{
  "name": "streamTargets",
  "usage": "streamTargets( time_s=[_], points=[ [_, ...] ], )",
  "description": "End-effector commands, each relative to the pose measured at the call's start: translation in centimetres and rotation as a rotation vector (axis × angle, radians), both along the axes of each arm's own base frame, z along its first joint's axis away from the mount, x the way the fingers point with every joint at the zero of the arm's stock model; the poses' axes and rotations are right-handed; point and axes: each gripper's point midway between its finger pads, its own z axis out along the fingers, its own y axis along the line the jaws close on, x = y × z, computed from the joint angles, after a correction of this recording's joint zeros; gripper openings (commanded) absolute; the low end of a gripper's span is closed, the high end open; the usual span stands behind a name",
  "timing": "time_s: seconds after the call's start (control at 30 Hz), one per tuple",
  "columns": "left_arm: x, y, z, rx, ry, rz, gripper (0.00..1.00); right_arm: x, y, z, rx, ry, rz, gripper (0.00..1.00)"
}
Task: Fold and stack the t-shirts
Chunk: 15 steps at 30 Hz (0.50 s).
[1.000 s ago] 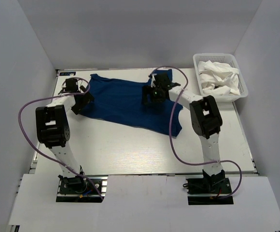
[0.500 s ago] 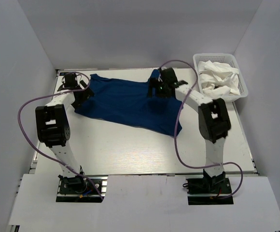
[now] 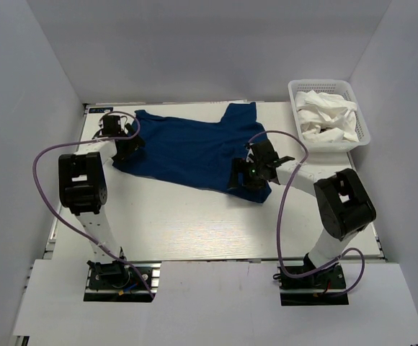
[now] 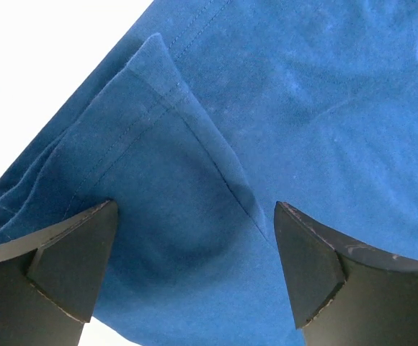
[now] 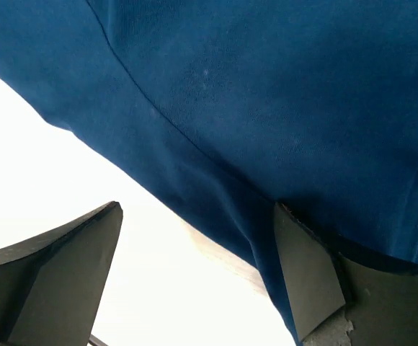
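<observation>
Navy t-shirt (image 3: 187, 151) lies on the worktop (image 3: 194, 223) (one sleeve rumpled); left gripper (image 4: 194, 216) and right gripper (image 5: 194, 216) gape wide, holding nothing.

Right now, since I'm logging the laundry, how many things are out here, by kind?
Dark navy blue cloth t-shirt: 1
Crumpled white cloth t-shirt: 1
White plastic lattice basket: 1
Total: 3

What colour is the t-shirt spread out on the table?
The t-shirt is plain dark navy blue, with no print visible. It shows best in the top external view.
</observation>
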Motion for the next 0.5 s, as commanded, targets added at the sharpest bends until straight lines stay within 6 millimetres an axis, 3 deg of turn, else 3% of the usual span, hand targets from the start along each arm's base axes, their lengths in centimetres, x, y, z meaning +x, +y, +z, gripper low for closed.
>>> streamTargets(
  time_s=[0.0,0.07,0.13,0.17,0.2,0.23,0.27,0.33,0.37,0.47],
  points=[
    [-6.9,-0.9,-5.3,-0.012,0.243,0.006,1.0,0.7,0.6,0.1,0.04,-0.007,-0.02,0.9],
    [-10.0,-1.0,-5.6,0.0,0.3,0.029,1.0,-0.9,-0.3,0.2,0.045,0.001,-0.053,0.9],
    [-12.7,-1.4,-5.4,0.0,0.338,0.056,1.0,-2.9,-2.3,-1.4,-0.018,0.04,-0.1,0.9],
    [-15.7,-1.3,-6.4,0.005,0.39,0.075,1.0,-4.5,-3.4,-2.3,-0.045,0.069,-0.115,0.9],
    [-17.2,-1.4,-6.1,0.0,0.4,0.087,1.0,-5.8,-4.3,-1.7,-0.039,0.055,-0.133,0.9],
    [-17.8,-1.5,-4.4,-0.007,0.354,0.099,1.0,-7.0,-5.2,-2.2,-0.072,0.077,-0.151,0.9],
    [-20.3,-1.9,-4.9,-0.016,0.38,0.112,1.0,-9.2,-6.4,-2.5,-0.073,0.085,-0.165,0.9],
    [-23.1,-2.7,-3.6,-0.045,0.343,0.11,1.0,-10.8,-7.3,-2.0,-0.069,0.093,-0.188,0.9],
    [-23.5,-3.2,-3.0,-0.066,0.313,0.12,1.0,-12.0,-7.8,-2.5,-0.081,0.111,-0.184,0.9],
    [-25.0,-3.4,-0.9,-0.08,0.244,0.127,1.0,-12.7,-8.6,-0.3,-0.067,0.044,-0.195,0.9]
  ],
)
